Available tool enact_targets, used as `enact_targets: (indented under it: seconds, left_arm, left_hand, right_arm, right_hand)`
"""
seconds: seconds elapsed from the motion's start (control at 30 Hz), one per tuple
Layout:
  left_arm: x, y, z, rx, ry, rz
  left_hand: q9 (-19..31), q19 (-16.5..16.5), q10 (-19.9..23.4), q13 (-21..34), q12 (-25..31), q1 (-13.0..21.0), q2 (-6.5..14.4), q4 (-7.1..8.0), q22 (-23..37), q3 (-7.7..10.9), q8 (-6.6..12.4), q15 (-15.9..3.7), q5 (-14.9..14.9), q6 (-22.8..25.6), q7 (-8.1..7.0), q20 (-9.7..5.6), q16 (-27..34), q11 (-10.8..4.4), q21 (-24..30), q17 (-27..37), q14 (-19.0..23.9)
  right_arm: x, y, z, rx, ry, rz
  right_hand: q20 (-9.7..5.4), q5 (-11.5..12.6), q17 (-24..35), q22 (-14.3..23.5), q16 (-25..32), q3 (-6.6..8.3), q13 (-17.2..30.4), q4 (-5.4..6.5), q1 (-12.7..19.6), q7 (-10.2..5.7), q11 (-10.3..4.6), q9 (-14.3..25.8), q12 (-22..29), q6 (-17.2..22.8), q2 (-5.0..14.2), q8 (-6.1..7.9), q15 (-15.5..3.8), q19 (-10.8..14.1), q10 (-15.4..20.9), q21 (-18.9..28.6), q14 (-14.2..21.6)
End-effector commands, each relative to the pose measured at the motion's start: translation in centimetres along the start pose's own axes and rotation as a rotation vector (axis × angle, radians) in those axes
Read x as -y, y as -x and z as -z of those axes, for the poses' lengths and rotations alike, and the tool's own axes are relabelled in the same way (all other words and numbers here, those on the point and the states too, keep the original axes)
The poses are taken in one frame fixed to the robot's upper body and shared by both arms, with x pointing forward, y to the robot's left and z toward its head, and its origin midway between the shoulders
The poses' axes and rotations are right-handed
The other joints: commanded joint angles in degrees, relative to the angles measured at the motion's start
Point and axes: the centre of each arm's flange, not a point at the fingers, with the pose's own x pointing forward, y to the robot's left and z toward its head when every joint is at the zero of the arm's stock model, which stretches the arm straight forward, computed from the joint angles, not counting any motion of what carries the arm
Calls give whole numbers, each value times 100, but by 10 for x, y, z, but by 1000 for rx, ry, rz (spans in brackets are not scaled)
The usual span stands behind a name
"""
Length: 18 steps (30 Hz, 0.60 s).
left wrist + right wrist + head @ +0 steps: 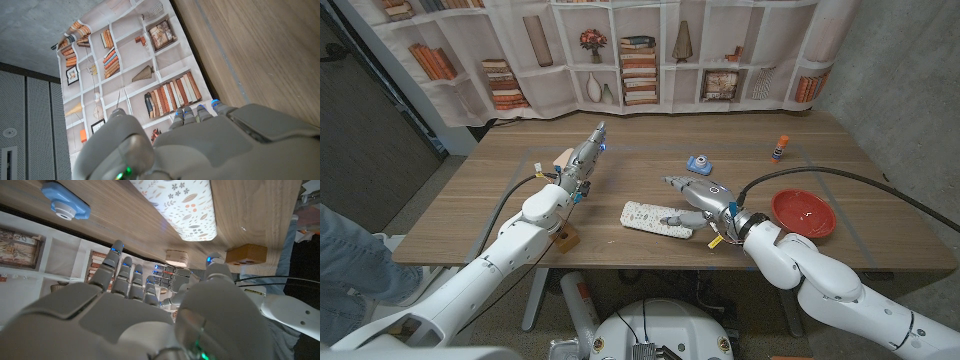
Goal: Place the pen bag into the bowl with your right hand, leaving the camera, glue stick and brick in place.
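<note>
Head view: the pen bag (657,219) (white, floral print) lies near the table's (470,200) front edge. The right hand (702,200) hovers just beside its right end, fingers spread, holding nothing. The red bowl (804,213) sits to the right, the blue camera (697,163) behind, the glue stick (778,151) farther back. The left hand (582,160) is raised with straight fingers, empty; a wooden brick (565,237) lies at the front edge.

Left wrist view: left hand (200,145), fingers extended.

Right wrist view: right hand (150,315) open beside the pen bag (182,205); camera (65,206) apart.
</note>
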Motion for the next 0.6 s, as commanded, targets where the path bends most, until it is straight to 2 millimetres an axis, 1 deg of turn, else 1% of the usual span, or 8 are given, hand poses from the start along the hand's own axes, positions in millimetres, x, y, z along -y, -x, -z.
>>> enact_targets:
  seconds: [0.03,0.27,0.47,0.6]
  left_arm:
    - [0,2,-1,-1,-4,-5]
    - [-2,2,-1,-2,1,-9]
    - [-2,1,-3,4,0,-8]
    - [-3,1,-4,7,-1,-8]
  left_hand:
    - [24,-686,-31,24,13,41,28,16,28,-56,23,-25,-13,49,-5,-171,-9,-19,0,20,-248]
    - [24,-690,-36,24,10,44,31,16,28,-63,19,-18,-14,46,-5,-170,-10,-16,-1,20,-251]
    - [24,-693,-38,24,9,45,34,16,28,-70,17,-22,-15,49,-8,-168,-9,-17,-2,21,-251]
    - [24,-690,-31,24,12,47,35,16,28,-74,16,-19,-16,50,-6,-170,-9,-12,0,21,-251]
  right_arm:
    - [-4,-2,-3,-22,35,-47]
    - [-10,-4,-3,-39,53,-70]
    - [-15,-4,-4,-60,82,-80]
    - [-18,-3,-5,-69,96,-84]
  right_hand:
    - [46,54,13,14,33,-36,26,-10,38,-10,13,12,-26,-62,-45,-17,62,56,-34,6,17]
    - [147,66,15,14,11,-79,26,7,10,9,-1,12,-31,-145,-80,-35,43,58,-32,-26,1]
    - [188,81,17,16,-9,-117,28,21,-14,-22,-19,13,-36,-167,-108,-25,26,101,-35,-40,-27]
    - [200,89,17,17,-14,-134,29,25,-19,-28,-25,13,-38,-112,-118,3,21,123,-37,-45,-29]
